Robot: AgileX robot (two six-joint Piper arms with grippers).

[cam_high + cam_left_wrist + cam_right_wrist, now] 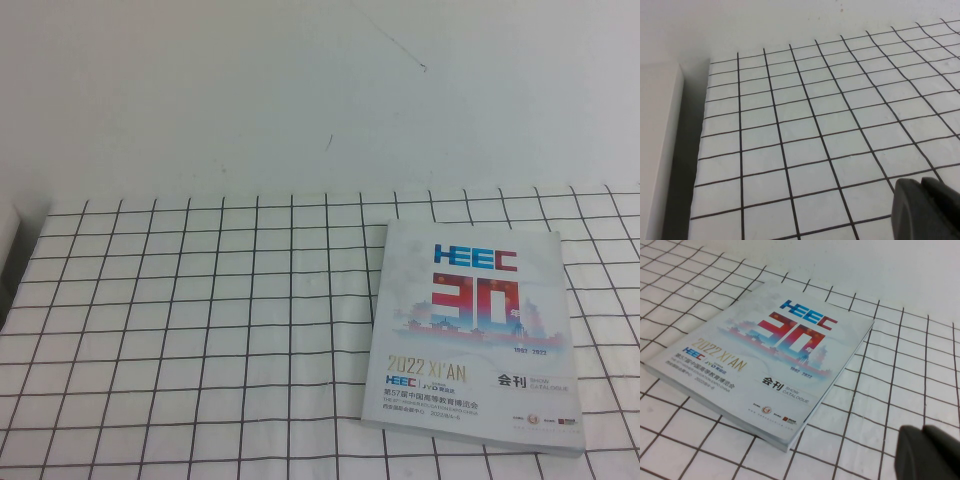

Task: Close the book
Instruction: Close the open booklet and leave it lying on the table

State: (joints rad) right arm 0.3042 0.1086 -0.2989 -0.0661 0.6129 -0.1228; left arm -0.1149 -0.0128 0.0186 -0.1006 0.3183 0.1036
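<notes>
A thick white book point(475, 335) with "HEEC 30" and "2022 XI'AN" on its cover lies flat and closed, front cover up, on the right half of the grid-patterned cloth point(200, 330). The right wrist view shows the same book point(765, 355) lying closed, with my right gripper point(922, 432) held above the cloth beside it, apart from it, fingers pressed together and empty. My left gripper point(921, 182) hovers over bare cloth far from the book, its fingers also together with nothing between them. Neither arm appears in the high view.
The white cloth with black grid lines point(815, 130) covers the table. Its left edge drops off beside a white panel point(657, 150). A plain white wall point(300, 90) stands behind the table.
</notes>
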